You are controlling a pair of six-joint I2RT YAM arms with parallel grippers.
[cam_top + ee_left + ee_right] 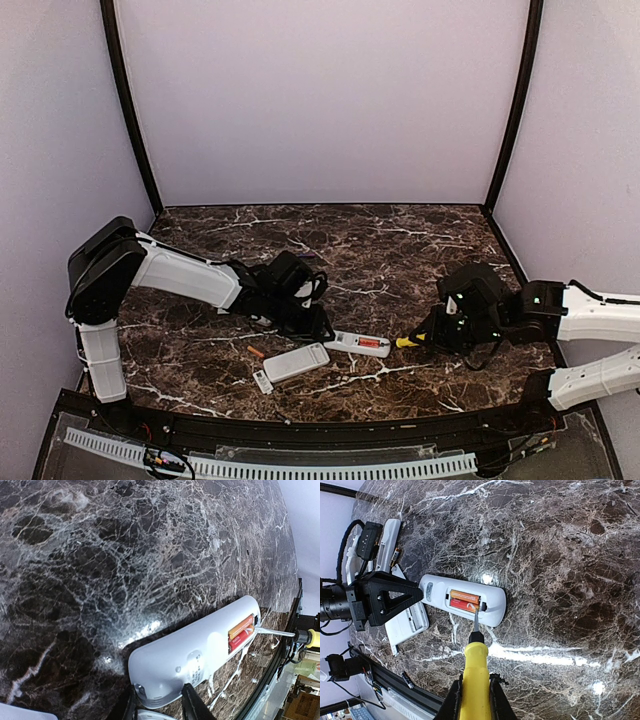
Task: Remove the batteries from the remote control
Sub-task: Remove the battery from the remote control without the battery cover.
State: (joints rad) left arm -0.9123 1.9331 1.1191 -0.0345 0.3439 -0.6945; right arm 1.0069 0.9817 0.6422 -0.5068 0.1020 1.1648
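A white remote control (357, 344) lies face down at the front middle with its battery bay open. Two orange-red batteries (465, 601) sit side by side in the bay and also show in the left wrist view (241, 632). My left gripper (160, 705) is shut on the remote's near end (190, 655). My right gripper (474, 692) is shut on a yellow-handled screwdriver (475, 670). The screwdriver's metal tip touches the end of the batteries in the bay. A loose orange battery (256, 352) lies on the table left of the remote.
A second white remote (296, 362) and a small white cover (262, 381) lie near the front edge. In the right wrist view a white piece (409, 622) lies beside the left gripper (385, 600). The dark marble table (400, 250) ends in a black front rail (300, 430).
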